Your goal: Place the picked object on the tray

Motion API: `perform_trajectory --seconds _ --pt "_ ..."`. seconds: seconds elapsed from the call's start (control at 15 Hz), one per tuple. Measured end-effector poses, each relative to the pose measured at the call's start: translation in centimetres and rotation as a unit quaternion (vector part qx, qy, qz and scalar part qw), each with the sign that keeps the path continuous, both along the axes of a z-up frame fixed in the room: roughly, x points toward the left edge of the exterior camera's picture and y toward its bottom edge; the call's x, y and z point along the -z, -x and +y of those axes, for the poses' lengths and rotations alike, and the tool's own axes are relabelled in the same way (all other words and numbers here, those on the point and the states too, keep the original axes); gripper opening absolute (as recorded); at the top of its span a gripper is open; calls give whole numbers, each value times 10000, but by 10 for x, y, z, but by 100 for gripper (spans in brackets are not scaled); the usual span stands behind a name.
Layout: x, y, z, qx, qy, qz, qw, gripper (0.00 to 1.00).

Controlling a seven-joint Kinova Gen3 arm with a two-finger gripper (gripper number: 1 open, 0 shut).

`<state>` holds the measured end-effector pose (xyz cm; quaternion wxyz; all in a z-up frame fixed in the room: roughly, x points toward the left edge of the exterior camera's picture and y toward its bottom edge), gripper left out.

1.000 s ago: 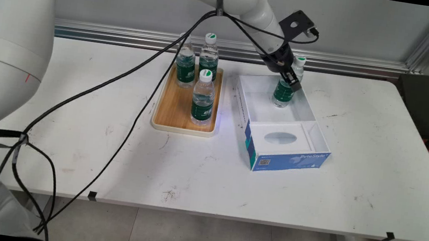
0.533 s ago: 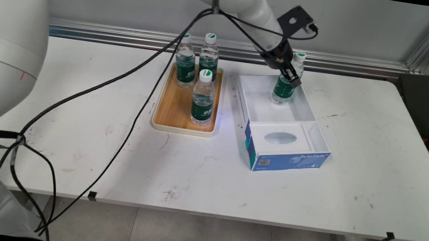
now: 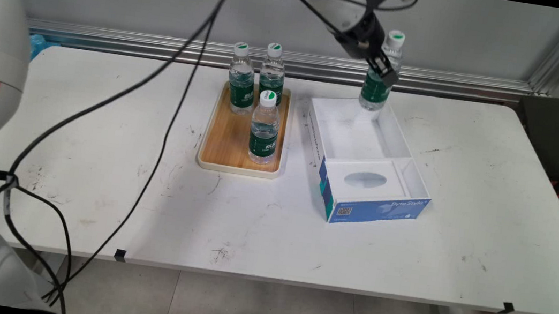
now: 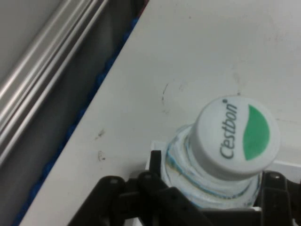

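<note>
I count four water bottles: three standing on the wooden tray (image 3: 222,144), at (image 3: 241,86), (image 3: 273,72) and (image 3: 264,128), and a fourth (image 3: 378,81) raised over the box. One wooden tray. One open blue-and-white box (image 3: 376,205). One white surface (image 3: 269,231).

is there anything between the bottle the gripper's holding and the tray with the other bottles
Nothing visible stands in between. The gripper holds the bottle above the far end of the open white box. The wooden tray lies left of the box, with three bottles on it and only a strip of bare table between them.
</note>
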<state>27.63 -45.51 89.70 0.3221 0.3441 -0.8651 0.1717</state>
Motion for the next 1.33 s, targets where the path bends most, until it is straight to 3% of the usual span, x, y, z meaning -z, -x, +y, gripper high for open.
perform_trajectory --seconds 0.33,0.73,1.33 --pt "-57 -29 34 -15 97 52 9999 0" --pt "-111 -85 86 -229 50 87 9997 0" --pt "-139 -176 146 -446 -303 -150 9984 0"
